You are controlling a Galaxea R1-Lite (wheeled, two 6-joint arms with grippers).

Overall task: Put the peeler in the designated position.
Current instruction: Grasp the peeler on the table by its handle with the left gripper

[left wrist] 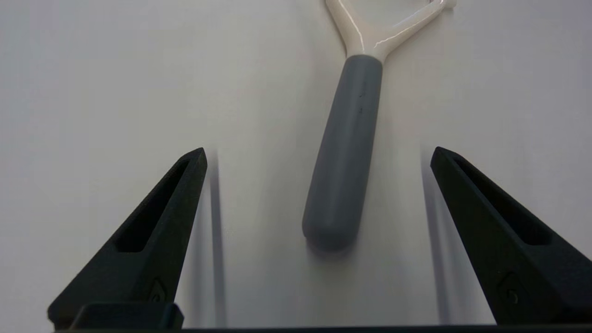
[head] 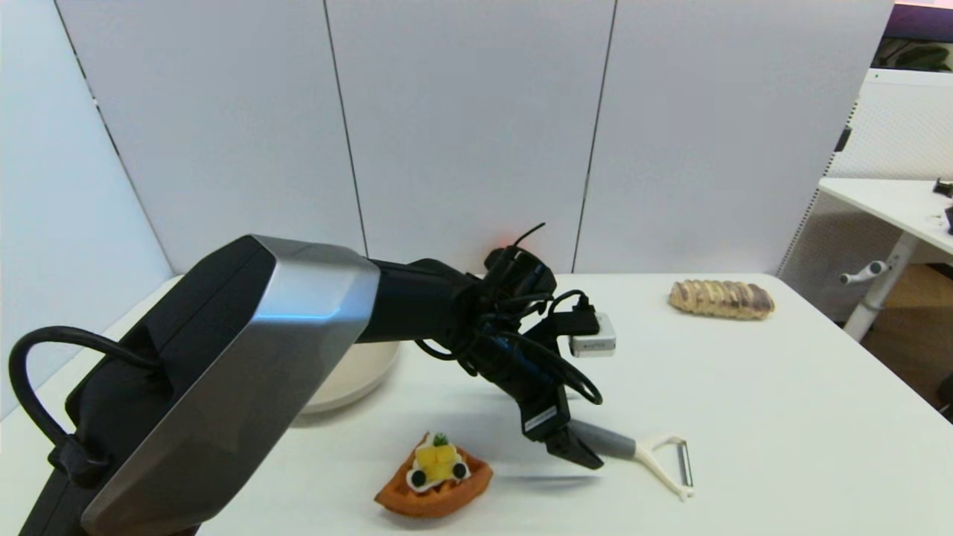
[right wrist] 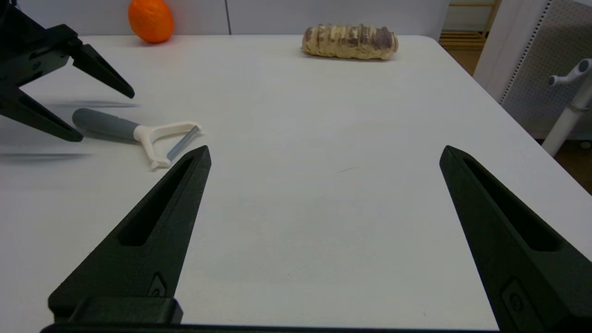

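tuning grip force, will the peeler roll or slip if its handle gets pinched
The peeler probably won't roll far: its forked white head lies flat on the table and should stop it. The rounded, smooth-looking grey handle could slip or twist in a light pinch. It looks stiff and likely light. The left gripper is open astride the handle, not touching it.
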